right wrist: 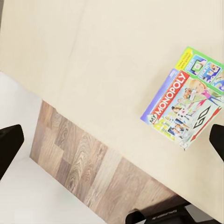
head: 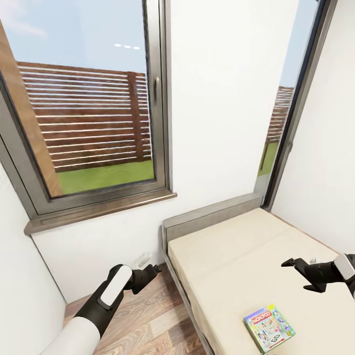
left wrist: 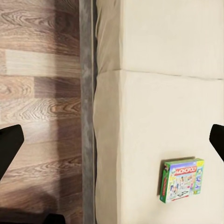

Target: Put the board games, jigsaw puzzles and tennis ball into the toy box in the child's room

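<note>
Right pincer (head: 301, 274) agape over bed (head: 231, 261)

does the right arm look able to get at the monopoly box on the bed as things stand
Probably yes. The right gripper hangs open above the cream mattress, and the Monopoly box lies flat and alone on the mattress just nearer the robot. Nothing lies between them, so the way down looks free.

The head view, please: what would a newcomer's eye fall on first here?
Probably the colourful Monopoly box, lying flat on the bare cream bed near its front edge. Next, the large window at the left, with a brown slatted fence behind it. The open right gripper hangs over the bed, above the box.
</note>
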Controlling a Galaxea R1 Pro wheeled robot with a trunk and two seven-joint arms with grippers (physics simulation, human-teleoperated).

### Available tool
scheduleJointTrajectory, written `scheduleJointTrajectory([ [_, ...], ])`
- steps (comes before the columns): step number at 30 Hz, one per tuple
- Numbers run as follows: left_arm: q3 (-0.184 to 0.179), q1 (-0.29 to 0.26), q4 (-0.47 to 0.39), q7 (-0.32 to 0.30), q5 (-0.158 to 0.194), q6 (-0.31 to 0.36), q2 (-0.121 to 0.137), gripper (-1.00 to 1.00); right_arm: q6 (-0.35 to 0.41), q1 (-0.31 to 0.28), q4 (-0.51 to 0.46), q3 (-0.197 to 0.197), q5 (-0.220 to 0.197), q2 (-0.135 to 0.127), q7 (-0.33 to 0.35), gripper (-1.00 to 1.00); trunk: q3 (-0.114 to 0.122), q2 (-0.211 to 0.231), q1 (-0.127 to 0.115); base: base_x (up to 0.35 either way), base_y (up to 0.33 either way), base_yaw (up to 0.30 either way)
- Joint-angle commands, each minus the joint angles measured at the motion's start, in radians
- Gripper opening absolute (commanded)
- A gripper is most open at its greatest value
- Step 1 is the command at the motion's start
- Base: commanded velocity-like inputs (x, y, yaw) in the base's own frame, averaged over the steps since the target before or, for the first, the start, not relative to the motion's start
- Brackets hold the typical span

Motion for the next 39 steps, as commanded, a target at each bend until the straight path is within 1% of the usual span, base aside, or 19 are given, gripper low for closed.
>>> scheduleJointTrajectory([
  [1,-0.002,-0.001,-0.002,0.01,0.011,0.0,0.0,1.0,0.004,-0.001,0.0,-0.007,0.011,0.0,0.007,1.0,-0.005,-0.008,0.004,0.0,0.0,-0.097],
  [15,-0.002,-0.001,-0.002,0.01,0.011,0.0,0.0,1.0,0.004,-0.001,0.0,-0.008,0.012,-0.003,0.01,1.0,-0.049,-0.106,0.058,0.0,0.0,-0.112],
  [29,-0.003,-0.001,-0.002,0.009,0.011,0.0,-0.002,1.0,0.004,-0.001,0.0,-0.009,0.012,-0.004,0.012,1.0,-0.092,-0.204,0.111,0.0,0.0,-0.019],
  [39,-0.003,0.0,-0.002,0.009,0.011,0.0,-0.003,1.0,0.004,0.0,0.0,-0.008,0.01,0.003,0.011,1.0,-0.124,-0.274,0.15,0.0,0.0,-0.001],
])
